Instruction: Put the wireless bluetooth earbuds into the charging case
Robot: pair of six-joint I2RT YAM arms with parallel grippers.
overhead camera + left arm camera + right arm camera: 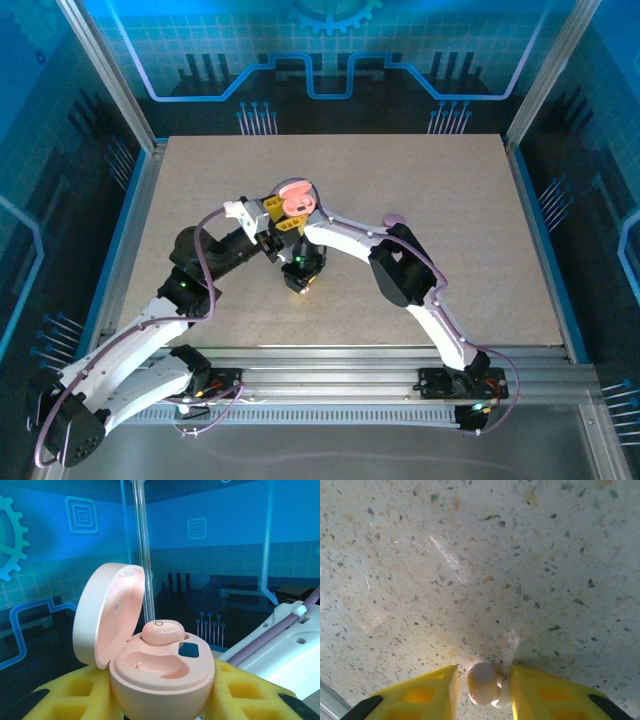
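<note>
1 earbud between right gripper jaws

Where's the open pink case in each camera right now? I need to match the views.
Top external: pink case mid-table, held up in the left gripper.
Left wrist: bottom centre, lid open leftward, between yellow fingers.
Right wrist: a pale earbud over the table.
Shared landmark: the left gripper's yellow fingers.

Pink case base past bottom edge; earbud contact with right jaws unclear

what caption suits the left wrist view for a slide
Left gripper holds the open pink charging case, one pink earbud resting in it, the other slot empty.
</note>
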